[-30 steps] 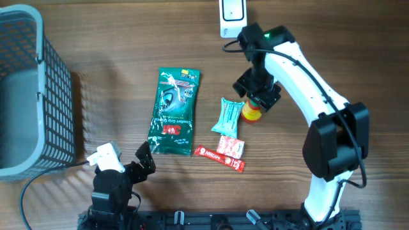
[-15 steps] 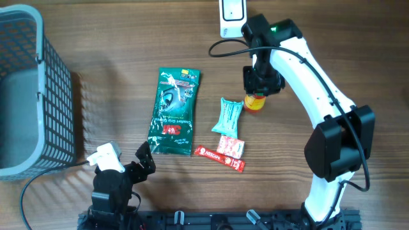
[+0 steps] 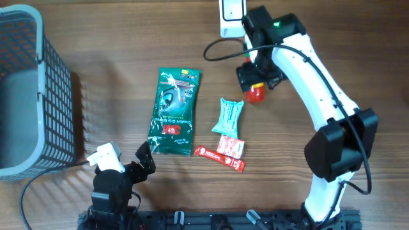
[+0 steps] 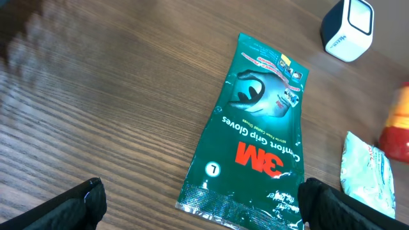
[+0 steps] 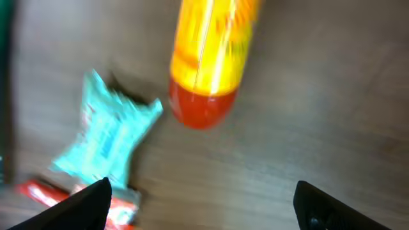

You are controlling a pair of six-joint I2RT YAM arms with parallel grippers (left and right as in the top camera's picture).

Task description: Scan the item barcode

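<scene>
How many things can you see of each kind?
Packets: 4 (green gloves pack, teal packet, red-and-white packet, red stick)
Bottle: 1
Scanner: 1
Basket: 1
Total: 7

The right pincer [image 3: 256,75] moves up the bench [image 3: 115,38] and ends up closer to the white scanner [image 3: 231,14]. It also moves away from the snacks lower down. The little red bottle with the yellow label [image 3: 255,94] goes up with it. A second ago the bottle lay right against the teal packet [image 3: 229,116] - now it sits apart from it, nearer the scanner. More of the bottle hides under the pincer now, so mostly the red bottom peeks out. The white arm [image 3: 313,70] stretches farther up too - its top end is now just beside the scanner.
</scene>
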